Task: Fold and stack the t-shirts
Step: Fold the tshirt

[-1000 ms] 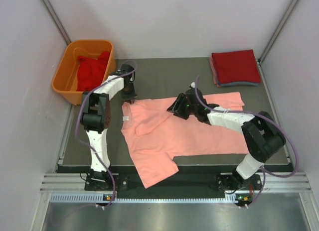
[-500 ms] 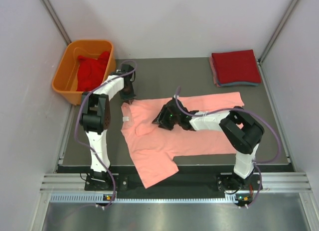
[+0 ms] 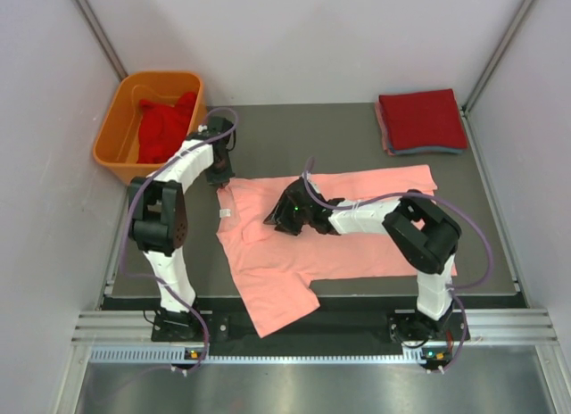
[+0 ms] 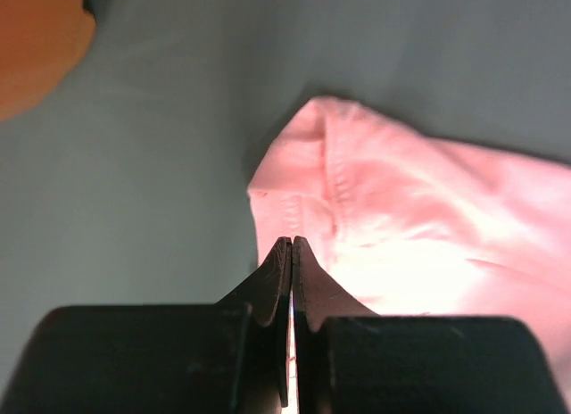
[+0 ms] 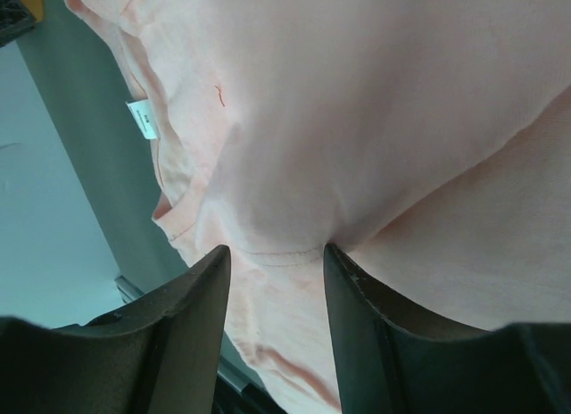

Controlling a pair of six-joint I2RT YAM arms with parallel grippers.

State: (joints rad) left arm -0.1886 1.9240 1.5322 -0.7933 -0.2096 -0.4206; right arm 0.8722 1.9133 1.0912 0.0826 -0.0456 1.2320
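pink tee: salmon-pink cotton t-shirt [image 3: 348, 253] lies spread flat across the middle of the dark grey table [image 3: 294, 133], one sleeve hanging over the near edge, white neck label [image 5: 143, 120] toward the left edge
left gripper [image 4: 288, 244]: at the tee's far-left corner, fingers pressed together (cannot tell if cloth is pinched)
right gripper [image 5: 275, 253]: low over the tee near its collar, fingers apart, cloth below them
folded stack: red folded t-shirt [image 3: 421, 120] on top, far right corner
tub: orange plastic tub [image 3: 116, 128] off the far left corner, crumpled red t-shirts [image 3: 165, 128] inside
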